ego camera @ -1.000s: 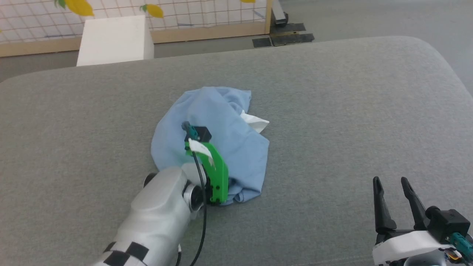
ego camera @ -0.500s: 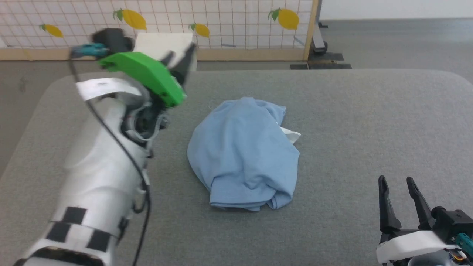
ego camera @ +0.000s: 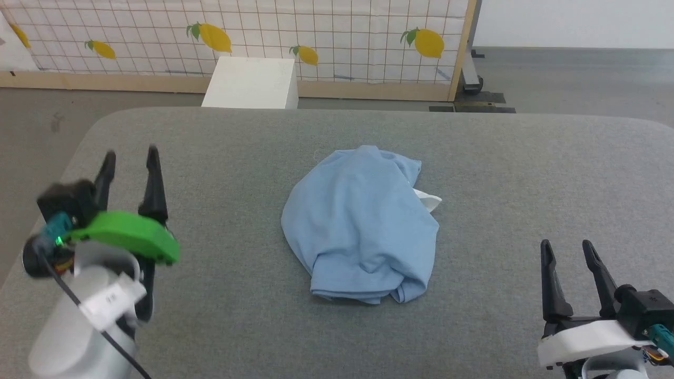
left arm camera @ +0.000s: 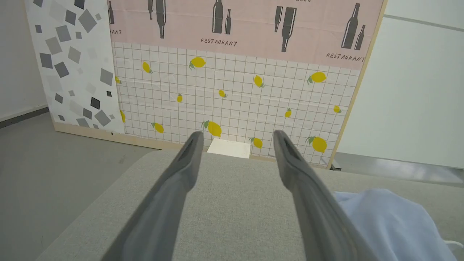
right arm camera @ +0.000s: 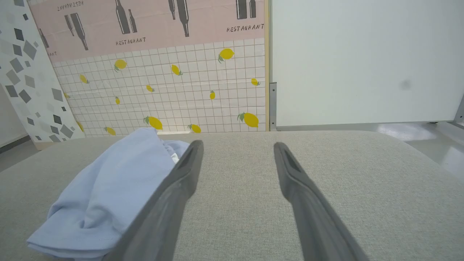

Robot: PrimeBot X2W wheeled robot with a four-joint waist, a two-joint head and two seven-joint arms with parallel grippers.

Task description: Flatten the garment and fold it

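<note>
The light blue polo shirt (ego camera: 360, 226) is lying crumpled in the middle of the gray padded counter (ego camera: 500, 173). Its long axis is running from the far edge toward the robot, and a white edge (ego camera: 429, 200) is poking out on its right. The left gripper (ego camera: 130, 156) and right gripper (ego camera: 566, 246) are hovering wide open and empty, well apart from the shirt on either side.

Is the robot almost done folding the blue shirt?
Not nearly. Done: nothing yet. The shirt lies in a crumpled heap in the middle of the grey pad. In hand: nothing. The left claw and right claw are both open and empty, one on each side of the shirt and apart from it. Left: spread it out flat, then fold it.
</note>
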